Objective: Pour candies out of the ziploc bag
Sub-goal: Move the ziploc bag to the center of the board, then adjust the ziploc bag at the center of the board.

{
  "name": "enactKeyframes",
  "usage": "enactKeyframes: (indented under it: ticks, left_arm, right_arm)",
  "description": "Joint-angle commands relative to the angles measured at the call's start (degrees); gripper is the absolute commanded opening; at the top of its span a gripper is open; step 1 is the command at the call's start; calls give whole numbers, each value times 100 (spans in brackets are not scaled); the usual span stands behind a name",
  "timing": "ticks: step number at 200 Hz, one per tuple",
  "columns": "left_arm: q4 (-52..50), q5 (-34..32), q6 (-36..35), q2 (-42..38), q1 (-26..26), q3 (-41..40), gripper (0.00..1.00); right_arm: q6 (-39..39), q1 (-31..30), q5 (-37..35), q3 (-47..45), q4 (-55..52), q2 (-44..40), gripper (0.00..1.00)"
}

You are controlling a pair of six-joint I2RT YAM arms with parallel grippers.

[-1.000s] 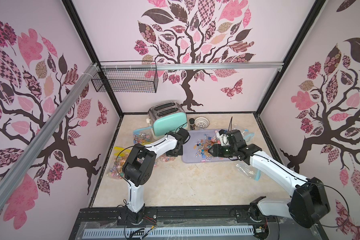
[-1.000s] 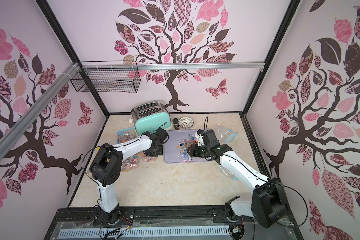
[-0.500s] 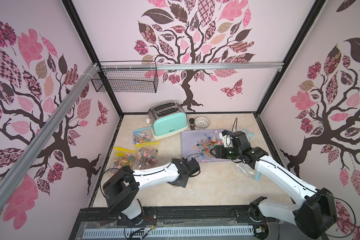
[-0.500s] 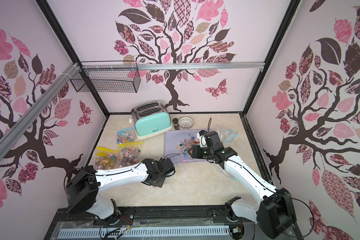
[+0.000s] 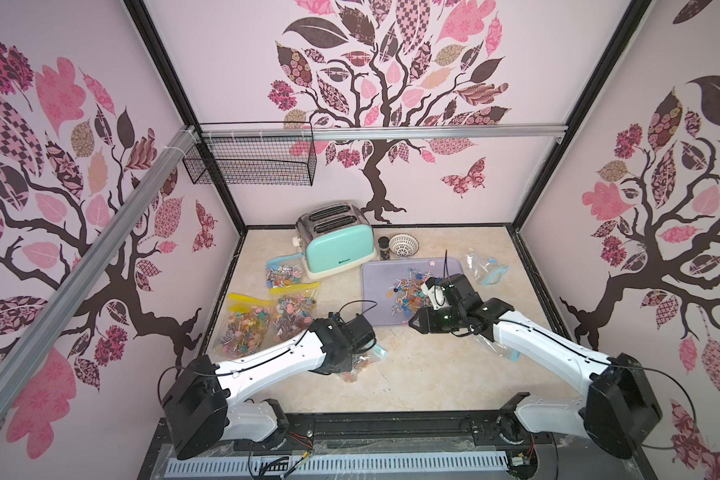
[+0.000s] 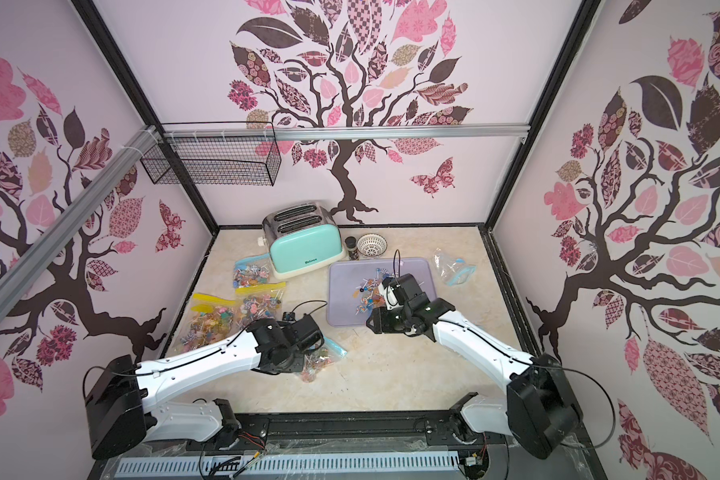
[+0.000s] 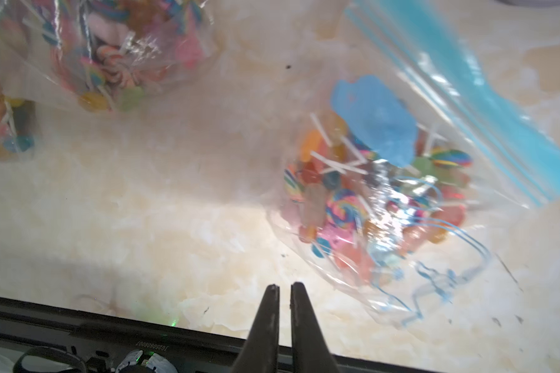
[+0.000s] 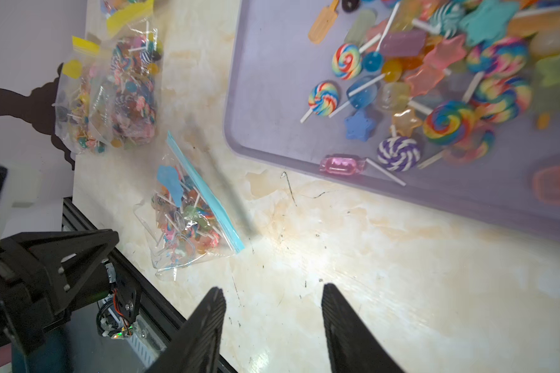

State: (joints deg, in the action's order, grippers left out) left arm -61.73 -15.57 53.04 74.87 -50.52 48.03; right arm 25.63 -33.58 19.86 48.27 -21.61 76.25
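**Blue-zipped bag set down short of the tray, still full**

Clear plastic with a blue zip, the bag [image 5: 360, 365] now lies flat on the table [image 5: 433, 374] near its front edge, a spot that was bare a second ago. Within that second the left arm [image 5: 275, 361] has swung here from beside the tray [image 5: 373, 291]. In the wrist view the left jaws are clenched on nothing, their tips near the bag's edge but not touching it. The bag looks dropped rather than held. Its candies [image 7: 369, 200] sit bunched inside, and whether the zip is sealed cannot be told.

The right arm [image 5: 537, 345] has eased back a little from the tray. The right jaws stand parted and empty above bare table, just off the tray's near rim.

A heap [image 5: 410, 293] of loose candies already lies on the tray, and three more filled bags [image 5: 246, 328] wait at the table's left. By this reading one pour is done and the next not begun. This bag has yet to be regripped, opened and tipped over the tray.
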Motion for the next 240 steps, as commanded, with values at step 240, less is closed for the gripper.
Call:
enactKeyframes:
  ticks: [240]
  left_arm:
    - [796,81,-1300,1837,1911,1167,37]
  right_arm:
    - [-127,-410,-307,430,41,1174,37]
